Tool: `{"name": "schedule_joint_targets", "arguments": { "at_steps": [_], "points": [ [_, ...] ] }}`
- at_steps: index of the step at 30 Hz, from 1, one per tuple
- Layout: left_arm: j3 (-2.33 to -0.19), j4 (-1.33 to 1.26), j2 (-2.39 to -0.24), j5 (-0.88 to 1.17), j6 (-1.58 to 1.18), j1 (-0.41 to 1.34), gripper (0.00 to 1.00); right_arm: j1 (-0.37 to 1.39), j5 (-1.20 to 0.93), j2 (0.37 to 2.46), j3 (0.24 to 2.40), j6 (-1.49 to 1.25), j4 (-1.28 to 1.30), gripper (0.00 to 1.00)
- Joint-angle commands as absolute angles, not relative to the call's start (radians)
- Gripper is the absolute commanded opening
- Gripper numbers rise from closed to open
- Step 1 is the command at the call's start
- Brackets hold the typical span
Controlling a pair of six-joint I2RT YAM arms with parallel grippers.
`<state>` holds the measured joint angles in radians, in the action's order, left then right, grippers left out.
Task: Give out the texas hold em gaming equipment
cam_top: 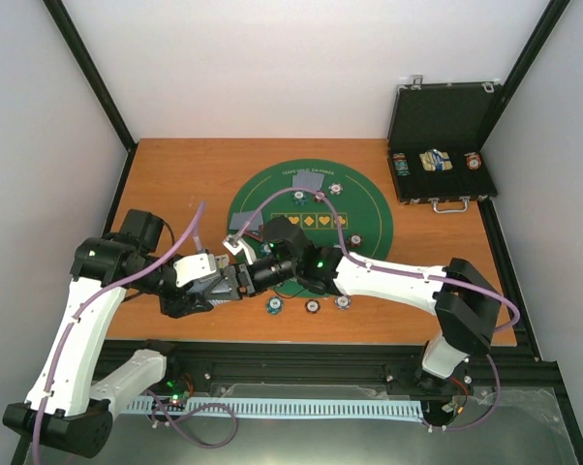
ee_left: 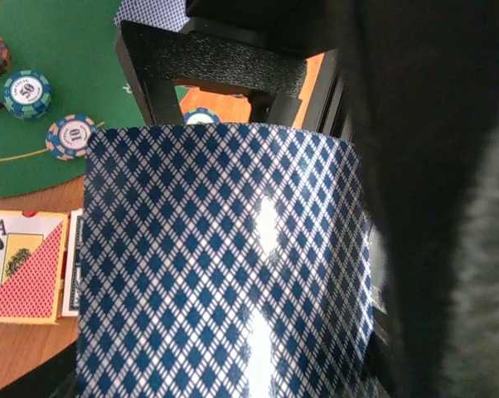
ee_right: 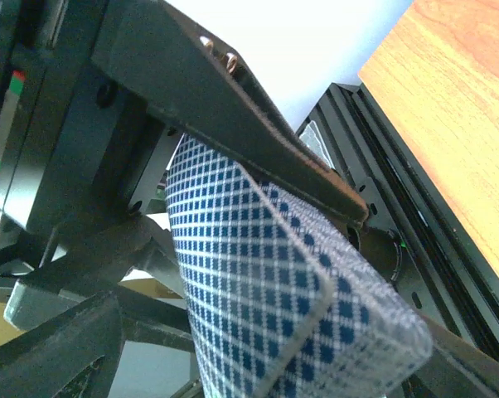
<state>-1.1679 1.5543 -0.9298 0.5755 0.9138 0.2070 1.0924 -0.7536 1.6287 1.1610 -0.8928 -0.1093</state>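
My left gripper (cam_top: 217, 282) is shut on a deck of blue-diamond-backed playing cards (ee_left: 220, 265), held above the table. My right gripper (cam_top: 241, 276) meets it head-on, and its black finger (ee_right: 233, 124) lies over the deck's far end (ee_right: 258, 290). The top card's corner is lifted off the pack there. Striped poker chips (cam_top: 273, 306) lie in front of the round green mat (cam_top: 369, 218), with others on the mat (cam_top: 353, 239). Chips also show in the left wrist view (ee_left: 27, 93). Two face-down cards (cam_top: 235, 228) lie at the mat's left edge.
An open black case (cam_top: 442, 131) stands at the back right with chips and a card pack inside. A red card box with an ace of spades (ee_left: 21, 265) lies on the wood under the left gripper. The black frame rail (cam_top: 301, 354) runs along the near edge.
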Motion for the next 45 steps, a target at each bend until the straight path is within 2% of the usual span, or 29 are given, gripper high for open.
{"name": "schedule_joint_targets", "arguments": {
  "at_steps": [1, 11, 20, 26, 32, 37, 42, 45],
  "points": [
    [-1.201, 1.546, -0.915, 0.631, 0.911, 0.207, 0.11, 1.104, -0.757, 1.684, 1.184, -0.932, -0.167, 0.82],
    [-1.207, 1.552, -0.913, 0.628, 0.916, 0.207, 0.11, 1.077, -0.791, 1.694, 1.118, -1.021, -0.316, 0.77],
    [-1.224, 1.553, -0.923, 0.630, 0.914, 0.207, 0.11, 1.062, -0.811, 1.734, 1.129, -1.035, -0.319, 0.76],
    [-1.232, 1.555, -0.924, 0.627, 0.915, 0.207, 0.11, 0.976, -0.821, 1.705, 1.033, -1.031, -0.294, 0.65],
    [-1.223, 1.547, -0.925, 0.627, 0.916, 0.207, 0.11, 0.942, -0.806, 1.643, 1.002, -0.975, -0.209, 0.57],
    [-1.218, 1.538, -0.927, 0.628, 0.914, 0.207, 0.11, 0.942, -0.799, 1.619, 0.999, -0.966, -0.193, 0.42],
    [-1.213, 1.540, -0.924, 0.617, 0.916, 0.207, 0.11, 0.930, -0.780, 1.566, 1.005, -0.948, -0.142, 0.12],
    [-1.207, 1.540, -0.919, 0.613, 0.918, 0.207, 0.12, 0.907, -0.775, 1.528, 1.005, -0.935, -0.110, 0.04]
  ]
}}
